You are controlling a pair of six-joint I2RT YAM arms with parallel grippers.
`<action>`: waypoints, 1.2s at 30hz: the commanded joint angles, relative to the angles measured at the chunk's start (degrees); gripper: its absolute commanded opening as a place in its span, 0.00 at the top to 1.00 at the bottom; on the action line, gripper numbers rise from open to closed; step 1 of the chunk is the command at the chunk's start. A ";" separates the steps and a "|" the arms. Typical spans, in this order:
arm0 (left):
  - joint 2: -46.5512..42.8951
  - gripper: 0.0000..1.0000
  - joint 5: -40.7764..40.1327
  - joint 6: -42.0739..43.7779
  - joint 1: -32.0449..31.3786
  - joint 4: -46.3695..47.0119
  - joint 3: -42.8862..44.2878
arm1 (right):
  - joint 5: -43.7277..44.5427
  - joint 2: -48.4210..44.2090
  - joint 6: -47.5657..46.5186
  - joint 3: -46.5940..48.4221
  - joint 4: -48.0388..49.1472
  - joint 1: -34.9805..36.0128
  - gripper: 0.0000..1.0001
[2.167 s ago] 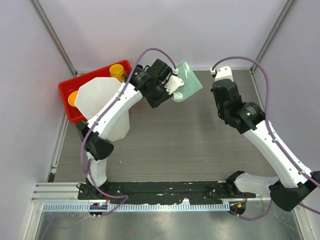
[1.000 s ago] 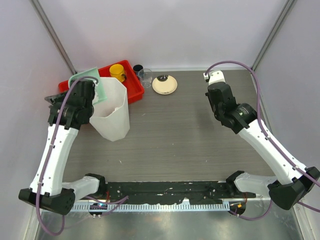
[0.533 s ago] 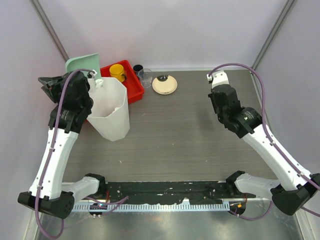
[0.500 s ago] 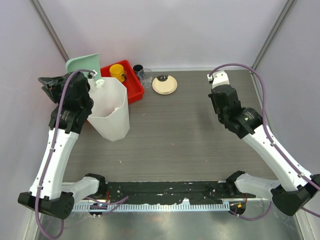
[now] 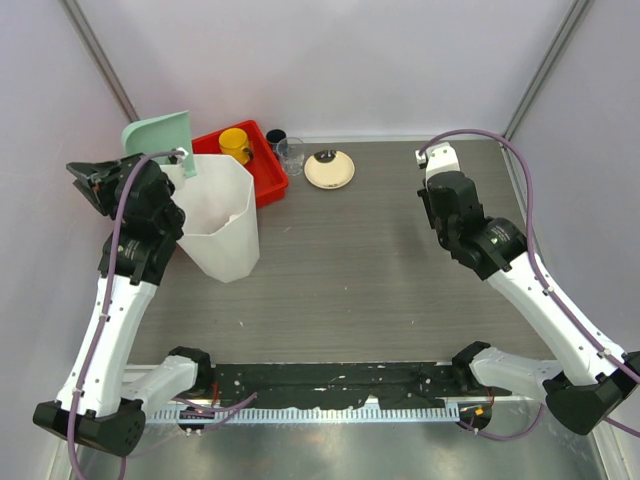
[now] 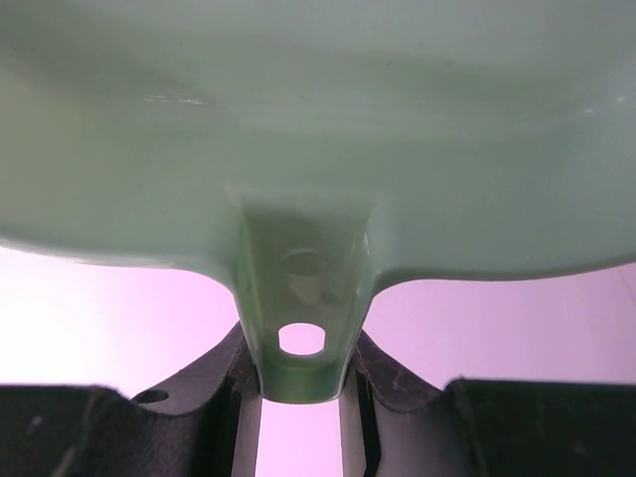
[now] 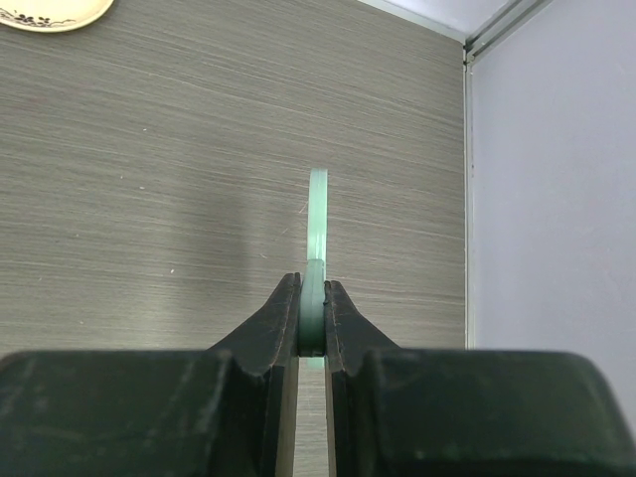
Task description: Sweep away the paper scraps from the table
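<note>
Desk (image 5: 380, 260) fills my overhead view, grey-brown wood grain framed by pale walls. Whether any paper scraps lie down inside the white bin (image 5: 222, 215) I cannot tell from here; I only see its pale inner wall. The bin stands upright on the left part of the desk, just in front of a red tray (image 5: 262, 178).

My left fingers (image 6: 224, 393) are clamped on the handle tab of a mint-green dustpan (image 5: 158, 135), partly closed with the tab between them. The dustpan is held up off the desk beside the bin's far-left rim, and on the left wrist camera its underside fills the upper picture.

My right fingers (image 7: 290, 308) are pressed together on a pale-green strip (image 7: 318, 214), seen edge-on, so I cannot tell what it is. That arm hangs over the right side of the desk, well apart from the bin.

A yellow cup (image 5: 234, 142) sits in the tray. Just right of the tray stand a dark cup (image 5: 276, 137) and a clear glass (image 5: 292, 152), then a cream plate (image 5: 329, 169).
</note>
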 commanded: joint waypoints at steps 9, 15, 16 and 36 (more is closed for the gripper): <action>20.24 1.00 -0.70 6.93 0.03 -3.67 35.16 | -1.43 -2.14 -0.28 1.11 3.75 -0.08 0.99; 31.15 1.00 3.17 -18.20 -5.94 -25.38 52.15 | -1.87 -3.11 -0.11 1.73 3.84 -0.08 0.99; 31.77 1.00 4.48 -22.66 -8.91 -25.56 52.06 | -1.78 -3.20 -0.20 1.73 3.84 -0.08 0.99; 56.90 1.00 60.28 -75.17 -34.60 -52.90 44.86 | -3.26 -8.91 -3.70 -0.37 5.77 -5.71 0.99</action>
